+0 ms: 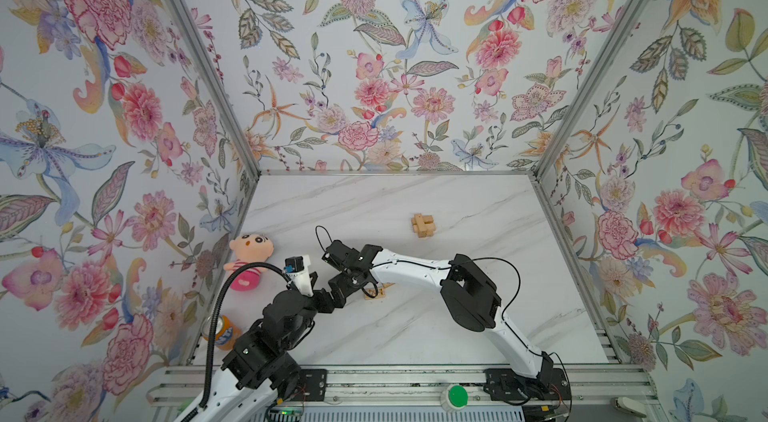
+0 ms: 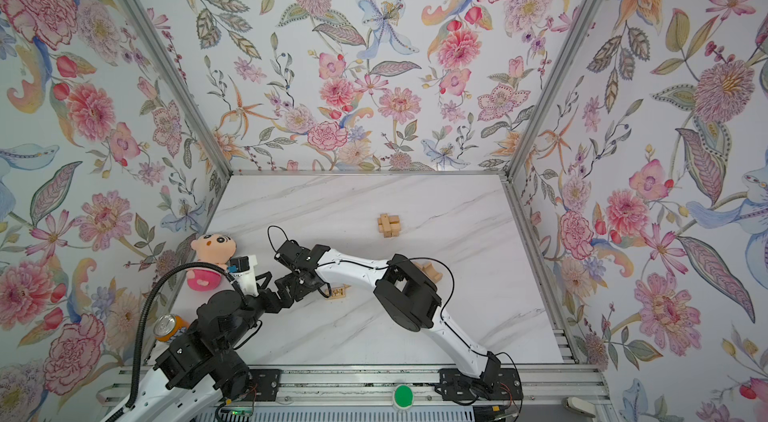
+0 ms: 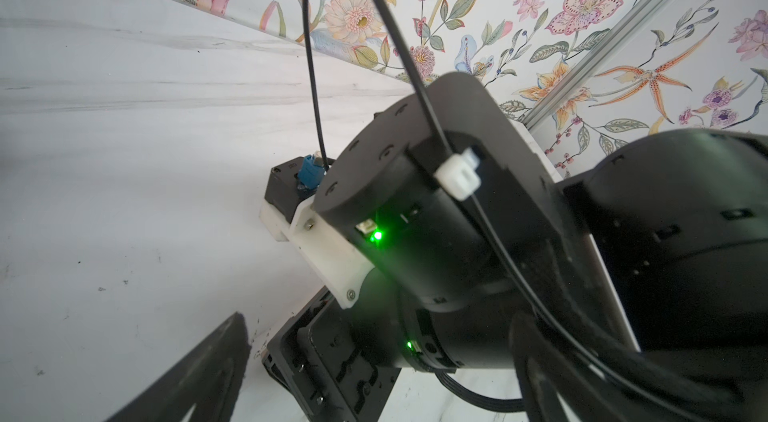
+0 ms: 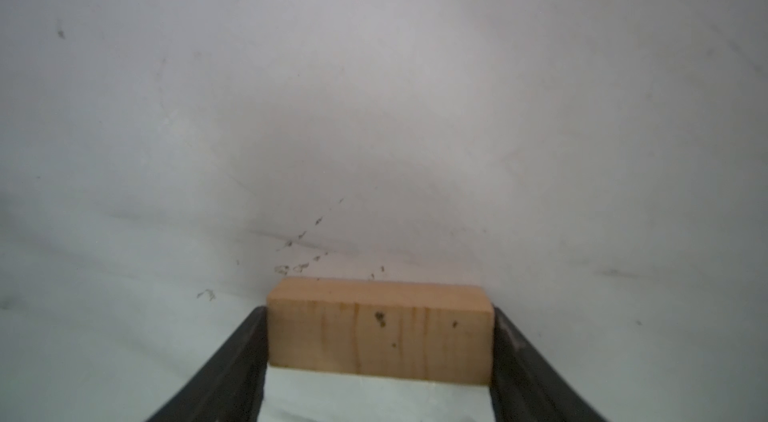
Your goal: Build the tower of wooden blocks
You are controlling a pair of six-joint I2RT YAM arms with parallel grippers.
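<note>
- A white marble tabletop (image 1: 415,337) sits inside floral-papered walls, seen from above in both top views.
- The tower (image 1: 422,225) stands toward the back of the table, right of centre. It is a small, compact stack of tan bars laid crosswise, well apart from both arms.
- The right arm (image 1: 415,268) reaches across the middle to the left. Its wrist bends down toward the table near the front left.
- In the right wrist view, the right gripper (image 4: 379,312) pinches a plain tan wood block (image 4: 380,341) lengthwise. Each end of the bar sits against a black finger (image 4: 241,357), with marble close behind it.
- A printed block (image 1: 376,292) with dark markings lies flat on the table just beside that wrist. I cannot tell whether it touches the gripper.
- In a top view, a few loose blocks (image 2: 430,269) peek out from behind the right arm's elbow.
- The left gripper (image 1: 330,298) points toward the right arm's wrist, close to it. Its jaws are spread wide with nothing seen between them. In the left wrist view both black fingers show, and the right arm's wrist fills most of the frame.
- A plush doll (image 1: 249,260) in pink lies by the left wall.
- An orange drink can (image 1: 220,332) stands nearer the front left corner, partly behind the left arm.
</note>
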